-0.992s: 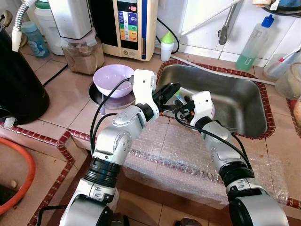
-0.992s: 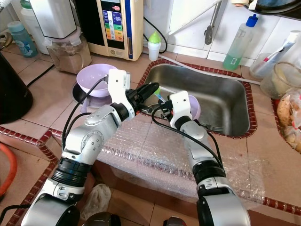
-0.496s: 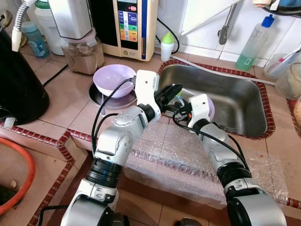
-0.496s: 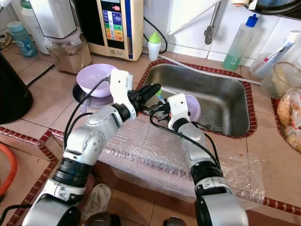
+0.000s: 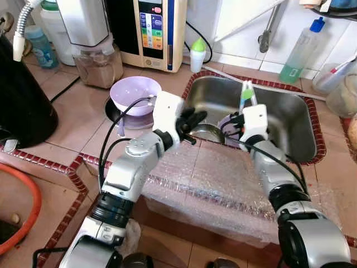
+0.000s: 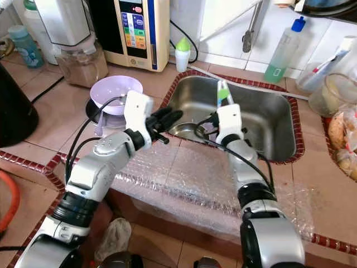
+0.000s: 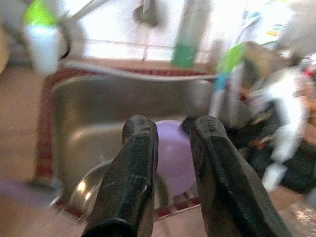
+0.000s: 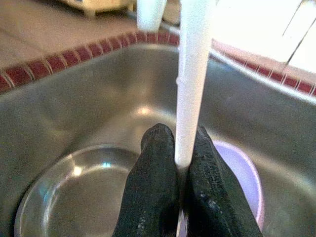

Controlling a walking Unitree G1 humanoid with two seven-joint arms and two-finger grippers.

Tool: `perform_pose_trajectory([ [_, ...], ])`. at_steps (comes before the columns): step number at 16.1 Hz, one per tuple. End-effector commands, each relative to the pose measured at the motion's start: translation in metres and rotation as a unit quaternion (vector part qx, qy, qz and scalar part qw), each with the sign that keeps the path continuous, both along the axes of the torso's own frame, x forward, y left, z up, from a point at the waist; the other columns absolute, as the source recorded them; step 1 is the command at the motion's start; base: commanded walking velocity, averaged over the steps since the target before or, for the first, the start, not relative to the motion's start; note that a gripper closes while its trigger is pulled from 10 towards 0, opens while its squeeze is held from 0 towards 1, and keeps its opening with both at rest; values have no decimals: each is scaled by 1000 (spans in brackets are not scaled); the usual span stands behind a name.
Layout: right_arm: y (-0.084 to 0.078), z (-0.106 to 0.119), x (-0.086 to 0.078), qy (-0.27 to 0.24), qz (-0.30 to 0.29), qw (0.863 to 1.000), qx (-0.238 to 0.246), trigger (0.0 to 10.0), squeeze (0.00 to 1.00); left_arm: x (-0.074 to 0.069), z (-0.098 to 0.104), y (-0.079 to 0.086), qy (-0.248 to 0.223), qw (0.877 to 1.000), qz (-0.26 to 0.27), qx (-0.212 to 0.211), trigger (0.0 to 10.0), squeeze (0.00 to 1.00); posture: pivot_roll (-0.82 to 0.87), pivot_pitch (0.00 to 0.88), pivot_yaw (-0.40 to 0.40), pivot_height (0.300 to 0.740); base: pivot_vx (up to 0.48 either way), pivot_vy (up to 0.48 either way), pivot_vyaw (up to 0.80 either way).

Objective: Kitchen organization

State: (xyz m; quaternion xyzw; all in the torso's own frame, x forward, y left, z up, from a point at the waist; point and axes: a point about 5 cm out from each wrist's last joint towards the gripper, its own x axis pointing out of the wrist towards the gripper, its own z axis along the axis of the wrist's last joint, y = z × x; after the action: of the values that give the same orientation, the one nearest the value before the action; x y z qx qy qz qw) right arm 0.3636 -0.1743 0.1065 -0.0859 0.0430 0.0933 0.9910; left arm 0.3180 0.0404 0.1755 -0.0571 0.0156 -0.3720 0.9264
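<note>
Over the steel sink (image 5: pixel 290 106), my right gripper (image 5: pixel 240 117) is shut on the white handle of a utensil (image 5: pixel 245 94) with a green and blue tip, held upright. The right wrist view has the fingers (image 8: pixel 153 173) clamped on that handle (image 8: pixel 190 74). My left gripper (image 5: pixel 196 118) hovers at the sink's near left rim, a short way left of the right one, open with nothing between its fingers (image 7: pixel 136 163). Down in the sink lie a steel bowl (image 8: pixel 74 197) and a purple bowl (image 8: pixel 239 177). Another purple bowl (image 5: pixel 135 94) stands on the counter to the left.
Bubble wrap (image 5: pixel 223 178) covers the counter's front edge below both arms. A blender (image 5: pixel 97 50) and a microwave stand at the back left, a small green-capped bottle (image 5: pixel 198 54) by the sink. A green soap bottle (image 5: pixel 300 53) stands at the back right.
The two grippers were together at the utensil over the sink's left rim. The right one has carried it a little to the right, now upright. The left gripper has drawn back left, empty.
</note>
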Motion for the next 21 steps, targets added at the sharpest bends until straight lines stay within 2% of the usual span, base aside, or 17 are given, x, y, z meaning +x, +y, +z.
perform_pose_trajectory([
  [1, -3, 4, 4, 2, -9, 1000, -6, 0, 0, -3, 5, 3, -25, 1000, -4, 8, 10000, 1000, -54, 0, 13, 740, 0, 0, 0],
  [2, -5, 2, 5, 11, -13, 1000, -3, 0, 0, -4, 5, 6, -32, 999, -1, 15, 10000, 1000, -48, 0, 12, 740, 0, 0, 0],
  [3, -7, 0, 5, 22, -20, 1000, 10, 1216, 965, -6, 4, 10, -42, 999, 1, 23, 10000, 1000, -48, 0, 12, 740, 0, 0, 0],
  [4, -10, -2, 5, 35, -27, 999, 22, 9059, 1000, -8, 3, 15, -49, 998, 1, 31, 10000, 1000, -41, 2, 9, 740, 0, 0, 0],
  [5, -11, -5, 5, 47, -32, 998, 28, 10000, 1000, -10, 0, 19, -51, 998, 2, 40, 10000, 1000, -38, 3, 8, 740, 0, 0, 0],
  [7, -12, -8, 5, 59, -40, 997, 37, 10000, 1000, -14, -7, 26, -62, 996, 5, 69, 10000, 1000, -33, 3, 7, 740, 0, 0, 0],
  [10, -11, -12, 3, 67, -44, 996, 49, 10000, 1000, -14, -7, 36, -72, 995, 26, 71, 10000, 1000, -31, 1, 6, 740, 0, 0, 0],
  [15, -15, -21, -1, 87, -58, 992, 70, 10000, 1000, -12, -1, 42, -83, 993, 39, 68, 10000, 1000, -29, 8, 7, 740, 0, 0, 0],
  [16, -15, -24, -2, 103, -49, 992, 49, 10000, 1000, -11, -1, 43, -83, 993, 40, 69, 10000, 1000, -29, 8, 7, 740, 0, 0, 0],
  [17, -3, -27, -4, 112, 24, 993, -28, 10000, 1000, -11, -1, 43, -84, 993, 41, 70, 10000, 1000, -30, 9, 11, 740, 0, 0, 0],
  [18, 1, -15, 1, 76, 18, 996, 50, 10000, 1000, -12, -1, 43, -84, 993, 42, 70, 10000, 1000, -34, 9, 12, 740, 0, 0, 0],
  [19, 0, -2, 7, 46, -2, 988, 151, 10000, 1000, -12, -1, 42, -85, 993, 42, 71, 10000, 1000, -34, 8, 10, 740, 0, 0, 0],
  [21, 4, -4, 7, 62, 23, 990, 126, 10000, 1000, -12, -2, 40, -86, 993, 43, 72, 10000, 1000, -38, 5, 8, 740, 0, 0, 0],
])
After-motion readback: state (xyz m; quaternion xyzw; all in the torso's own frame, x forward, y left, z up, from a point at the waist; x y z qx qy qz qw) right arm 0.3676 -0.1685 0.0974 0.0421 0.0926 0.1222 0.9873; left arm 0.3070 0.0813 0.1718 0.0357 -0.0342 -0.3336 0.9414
